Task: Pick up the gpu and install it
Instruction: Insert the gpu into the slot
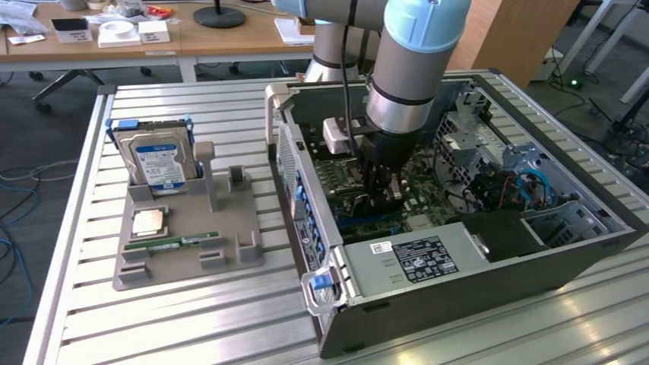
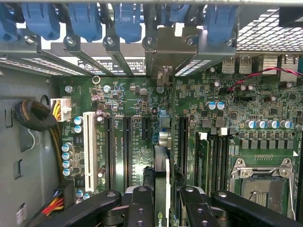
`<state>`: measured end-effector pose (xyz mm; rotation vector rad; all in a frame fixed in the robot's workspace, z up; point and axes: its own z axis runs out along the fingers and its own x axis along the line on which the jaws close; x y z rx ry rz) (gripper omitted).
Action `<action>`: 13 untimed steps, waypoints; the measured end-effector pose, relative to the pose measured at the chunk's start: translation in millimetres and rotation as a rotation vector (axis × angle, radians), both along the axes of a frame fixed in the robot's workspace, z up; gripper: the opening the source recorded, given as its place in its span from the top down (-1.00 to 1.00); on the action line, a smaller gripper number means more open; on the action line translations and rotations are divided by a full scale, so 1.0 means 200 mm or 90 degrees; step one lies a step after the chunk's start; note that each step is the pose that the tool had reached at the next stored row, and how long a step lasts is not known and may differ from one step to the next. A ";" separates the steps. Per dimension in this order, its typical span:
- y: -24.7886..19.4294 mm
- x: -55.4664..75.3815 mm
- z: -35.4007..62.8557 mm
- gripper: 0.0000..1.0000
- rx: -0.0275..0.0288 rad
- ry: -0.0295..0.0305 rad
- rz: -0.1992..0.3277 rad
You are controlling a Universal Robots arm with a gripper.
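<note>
Desk [image 1: 182,319]: slatted metal top, lower half of the exterior frame, wooden office tables behind at upper left.
Computer case [image 1: 487,266]: lies open, centre-right; arm reaches down inside.
Grey holder [image 1: 188,236]: left of the case, carrying a hard drive [image 1: 154,161].
Motherboard [image 2: 236,113]: green, slots running vertically.
Tool [image 2: 163,208]: opening to release the gpu, bottom centre of the wrist frame.
Gpu [image 2: 162,179]: standing edge-on, down in a slot, bracket toward the blue clips [image 2: 128,19].
Handling: probably light, stiff, fragile; best gripped across the flat faces.
</note>
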<state>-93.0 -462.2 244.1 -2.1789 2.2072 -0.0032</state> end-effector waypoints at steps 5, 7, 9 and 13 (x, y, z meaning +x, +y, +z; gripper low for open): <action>0.000 0.00 -0.007 0.48 0.0002 -0.0002 0.000; 0.000 0.00 -0.008 0.48 0.0002 0.0000 0.000; 0.000 0.00 -0.008 0.48 0.0001 0.0000 0.000; 0.000 -0.01 -0.008 0.48 0.0002 -0.0005 0.000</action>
